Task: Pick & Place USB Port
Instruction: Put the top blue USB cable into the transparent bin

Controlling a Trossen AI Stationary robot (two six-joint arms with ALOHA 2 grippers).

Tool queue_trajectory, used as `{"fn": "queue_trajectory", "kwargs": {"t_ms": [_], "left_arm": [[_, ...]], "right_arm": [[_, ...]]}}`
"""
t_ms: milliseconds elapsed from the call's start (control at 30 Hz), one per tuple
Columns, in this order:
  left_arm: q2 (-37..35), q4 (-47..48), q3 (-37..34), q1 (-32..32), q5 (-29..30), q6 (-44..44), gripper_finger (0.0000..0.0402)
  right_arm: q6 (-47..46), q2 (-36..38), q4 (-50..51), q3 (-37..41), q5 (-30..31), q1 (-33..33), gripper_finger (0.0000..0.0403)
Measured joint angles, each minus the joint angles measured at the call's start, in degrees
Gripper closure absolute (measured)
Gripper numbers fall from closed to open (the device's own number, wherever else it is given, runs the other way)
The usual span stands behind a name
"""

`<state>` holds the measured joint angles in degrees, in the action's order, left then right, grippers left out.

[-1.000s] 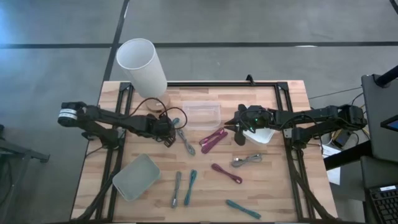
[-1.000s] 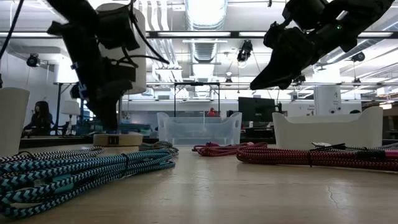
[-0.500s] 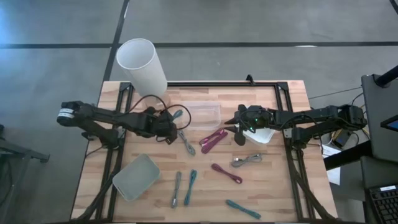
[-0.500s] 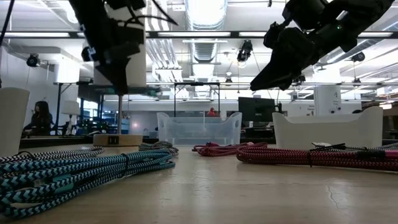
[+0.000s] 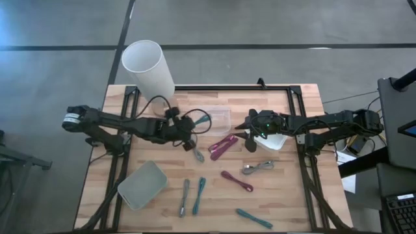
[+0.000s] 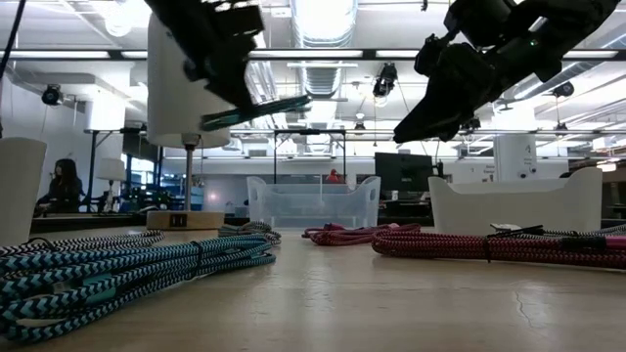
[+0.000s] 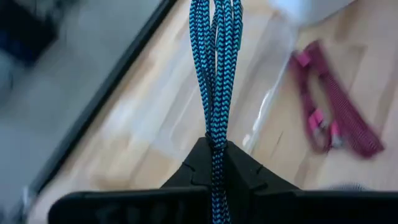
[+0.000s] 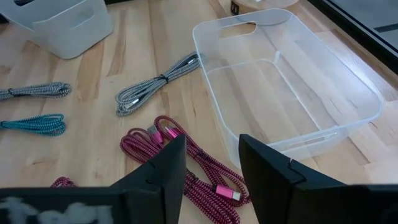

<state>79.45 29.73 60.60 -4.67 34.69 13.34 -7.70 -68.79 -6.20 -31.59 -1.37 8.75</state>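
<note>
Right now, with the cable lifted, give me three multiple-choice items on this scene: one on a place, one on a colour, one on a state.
1. Where does the clear bin sit?
A. Between the two arms, at the table's middle
B. On the floor
C. Inside the white bin

2. What colour is the cable held by the left end effector?
A. Magenta
B. Teal
C. Yellow

3. What is the state of the right end effector?
A. Shut on a magenta cable
B. Open and holding nothing
C. Resting inside the clear bin

Answers:
1. A, the high view shows it on the wood between both arms.
2. B, the left wrist view shows a teal braided bundle clamped in the fingers.
3. B, the right wrist view shows its fingers spread apart above the magenta cable, gripping nothing.
</note>
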Motion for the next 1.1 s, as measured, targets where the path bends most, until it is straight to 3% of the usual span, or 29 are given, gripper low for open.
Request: {"fn": "queue_trajectory", "kwargs": {"t_ms": [233,433,700,1100], "left_arm": [[4.8,-16.1,0.0,1.0,-0.3,-15.0,0.0388],[10.4,-22.5,0.0,4.4,-0.7,-19.3,0.0388],[17.4,-23.7,-0.1,10.8,-6.4,-15.0,0.0388],[24.5,-23.3,2.5,14.0,-12.3,-19.8,0.0387]], "right_arm": [[0.0,0.0,0.0,0.0,0.0,0.0,0.0257],[0.0,0.0,0.0,0.0,-0.1,0.0,0.0257],[0.0,0.0,-0.1,0.0,-0.1,0.0,0.0257],[0.3,0.0,0.0,0.0,-0.1,0.0,0.0257]]}}
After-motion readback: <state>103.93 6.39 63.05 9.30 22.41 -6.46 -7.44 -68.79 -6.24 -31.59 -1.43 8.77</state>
